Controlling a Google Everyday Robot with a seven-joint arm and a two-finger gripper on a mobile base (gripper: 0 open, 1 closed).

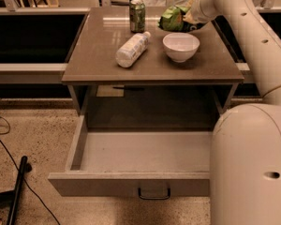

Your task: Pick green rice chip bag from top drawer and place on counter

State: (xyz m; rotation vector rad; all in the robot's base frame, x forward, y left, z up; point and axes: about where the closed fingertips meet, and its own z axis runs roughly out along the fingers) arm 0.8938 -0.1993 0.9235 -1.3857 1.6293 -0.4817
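Camera view:
- gripper (pixel 191 18): at the back right of the counter (pixel 93 64), pinching the green rice chip bag (pixel 172 18).
- green rice chip bag: just behind the white bowl (pixel 181 46).
- top drawer (pixel 131 184): pulled out.
- green can (pixel 137 16): upright.
- white bottle (pixel 132 49): lying down.

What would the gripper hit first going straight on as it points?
The green rice chip bag, right at the tip of the gripper over the back of the counter; beyond it probably the green can, depth unclear.
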